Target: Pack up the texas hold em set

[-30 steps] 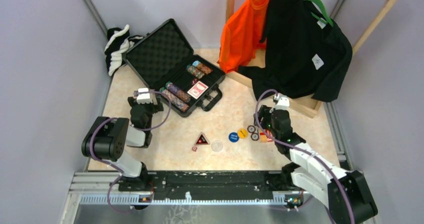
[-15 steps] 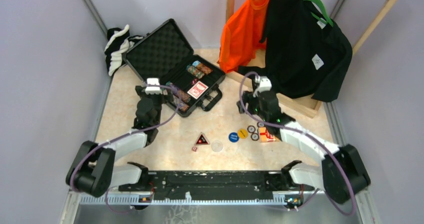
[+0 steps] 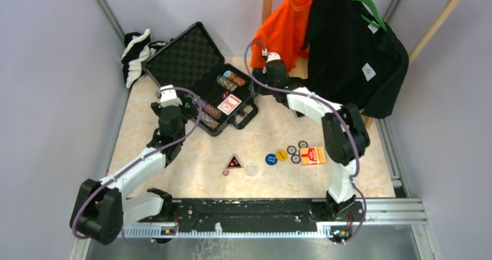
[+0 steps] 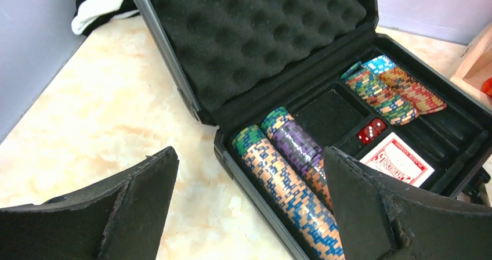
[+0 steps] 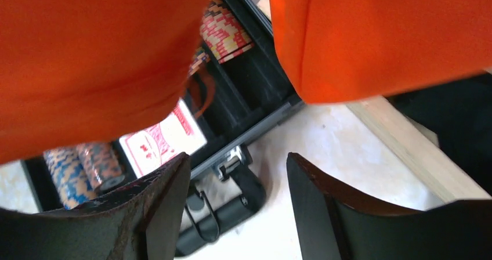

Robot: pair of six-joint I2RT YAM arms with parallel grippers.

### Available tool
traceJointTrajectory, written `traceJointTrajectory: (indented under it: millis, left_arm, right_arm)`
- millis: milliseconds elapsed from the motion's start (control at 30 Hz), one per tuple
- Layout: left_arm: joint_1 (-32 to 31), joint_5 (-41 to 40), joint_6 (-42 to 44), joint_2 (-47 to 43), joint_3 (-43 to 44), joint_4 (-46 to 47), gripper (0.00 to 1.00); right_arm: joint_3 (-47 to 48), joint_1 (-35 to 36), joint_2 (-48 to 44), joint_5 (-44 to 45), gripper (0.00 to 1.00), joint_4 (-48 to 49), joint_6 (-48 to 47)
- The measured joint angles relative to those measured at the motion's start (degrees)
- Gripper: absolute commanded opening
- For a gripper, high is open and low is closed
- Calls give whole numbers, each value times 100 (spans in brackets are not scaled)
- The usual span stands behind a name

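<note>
Briefcase point(image 3: 184, 60) open at far left, loose pieces nearer.
Nearest, a flat triangle point(image 3: 234, 162), round discs point(image 3: 270, 159) and a boxed deck point(image 3: 313, 155) lie on the marbled desk point(image 3: 278, 126); beyond, the left pincer point(image 4: 249, 155) gapes empty before ridged chip rolls point(image 4: 290, 184) and egg-crate foam point(image 4: 261, 33), the right pincer point(image 5: 235, 161) wide and empty beneath orange cloth point(image 5: 377, 33).

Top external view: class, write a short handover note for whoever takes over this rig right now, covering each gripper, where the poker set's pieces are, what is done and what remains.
Left gripper: jaws open, empty, by the open black foam-lined hard briefcase.
Right gripper: jaws open, empty, pointing towards the case's handle, by the hanging orange shirt.
Done: multicoloured poker chip rows, a red card deck and red dice sit in the case.
To do: black-red triangle, clear round disc, blue disc, yellow disc, three loose dark chips and an orange card box lie on the table; then shut the lid.
</note>
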Motion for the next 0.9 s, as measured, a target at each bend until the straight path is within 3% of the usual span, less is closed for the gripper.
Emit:
traceJointTrajectory:
  millis: [300,900]
  left_arm:
    - [-2,-76,-564,-695,-343,-835,100]
    - [-37,-35,-800,-922,-726,-1139,100]
  right_arm:
    - [1587,190,1510,297,47,-748,186]
    - [1875,243,1794,752,15,-1152,-179]
